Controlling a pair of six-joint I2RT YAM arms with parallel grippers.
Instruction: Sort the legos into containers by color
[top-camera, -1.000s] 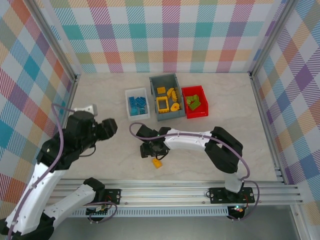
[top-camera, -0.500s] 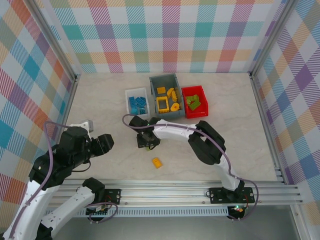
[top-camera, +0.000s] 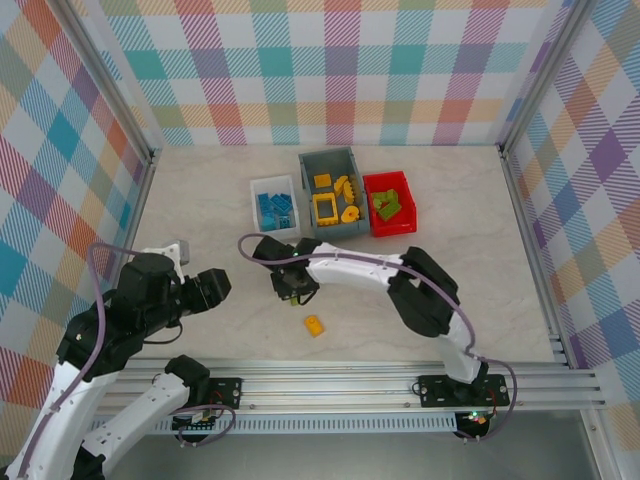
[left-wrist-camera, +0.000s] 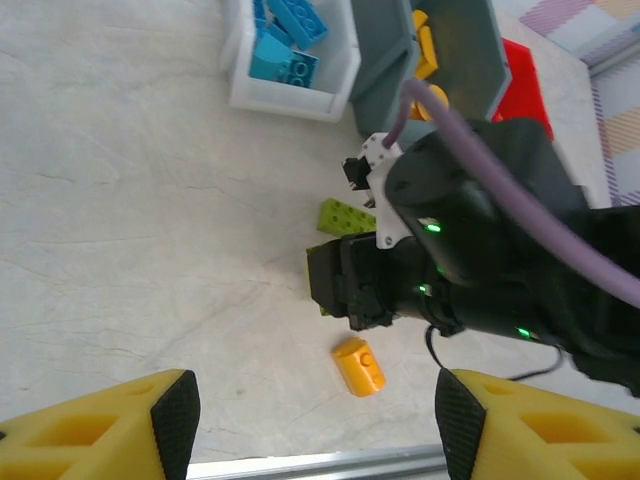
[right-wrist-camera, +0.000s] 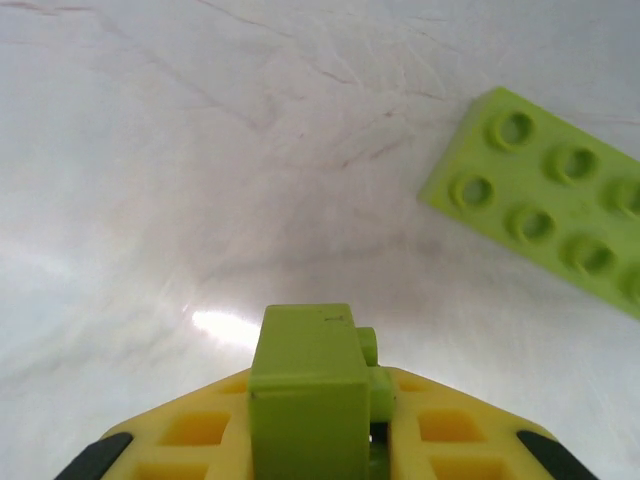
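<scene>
Your right jaws closed on a small green lego (right-wrist-camera: 308, 385), upright, studs sideways, near bench centre, a flat green lego (right-wrist-camera: 545, 225) just beside, studs up, long axis diagonal, your left jaws open, empty.

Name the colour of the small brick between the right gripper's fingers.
Light green; the brick shows best in the right wrist view.
</scene>
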